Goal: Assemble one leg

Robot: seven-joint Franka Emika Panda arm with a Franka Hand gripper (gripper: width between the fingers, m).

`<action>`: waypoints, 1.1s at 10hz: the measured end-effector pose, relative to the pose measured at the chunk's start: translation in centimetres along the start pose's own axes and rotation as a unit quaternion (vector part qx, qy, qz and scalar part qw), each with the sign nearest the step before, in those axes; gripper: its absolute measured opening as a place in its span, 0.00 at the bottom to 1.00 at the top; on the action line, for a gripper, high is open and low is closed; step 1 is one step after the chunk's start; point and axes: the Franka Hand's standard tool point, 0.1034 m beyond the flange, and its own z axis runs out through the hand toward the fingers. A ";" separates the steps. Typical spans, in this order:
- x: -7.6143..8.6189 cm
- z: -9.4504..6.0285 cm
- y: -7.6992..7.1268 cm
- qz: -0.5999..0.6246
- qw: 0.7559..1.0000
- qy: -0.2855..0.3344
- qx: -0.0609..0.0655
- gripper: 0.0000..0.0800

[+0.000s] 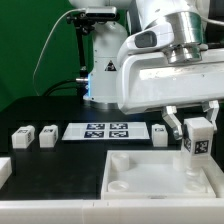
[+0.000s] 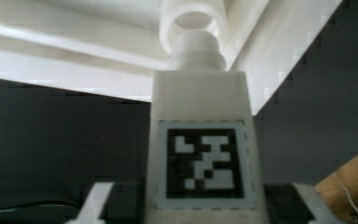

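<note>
- While the arm [image 1: 165, 60] hangs over the black table [image 1: 60, 165] on the exterior view's right, its gripper [image 1: 195, 122] is pinched onto the leg [image 1: 198, 140], with 1 finger on each side of the block.
- The leg stands upright in that grip, and its black-and-white tag faces the exterior camera.
- It is held over the near corner, on the exterior view's right, of the large white square piece [image 1: 150, 180].
- A thin pale stem seems to run down from the block toward that corner. Whether it touches or enters the socket there cannot be told.
- In the wrist view the leg [image 2: 202, 120] fills the middle with its tag toward the lens. A rounded peg at its far end shows against the white square piece [image 2: 51, 50] behind it.
- The fingers [image 2: 101, 203] show as 2 black pads against the leg's 2 side faces, level with the tag.
- The marker board [image 1: 105, 130] lies flat on the table behind the square piece.
- 3 spare legs [image 1: 46, 135] rest on the table. 2 sit side by side off the board's end on the exterior view's left. 1 sits just beside its other end, near the held leg but apart from it.
- A further white part [image 1: 4, 172] is cut off by the exterior view's left edge, and what it is cannot be told.
</note>
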 end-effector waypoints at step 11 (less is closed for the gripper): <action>-0.8 1.5 -0.4 0.000 1.000 0.011 -0.001 0.37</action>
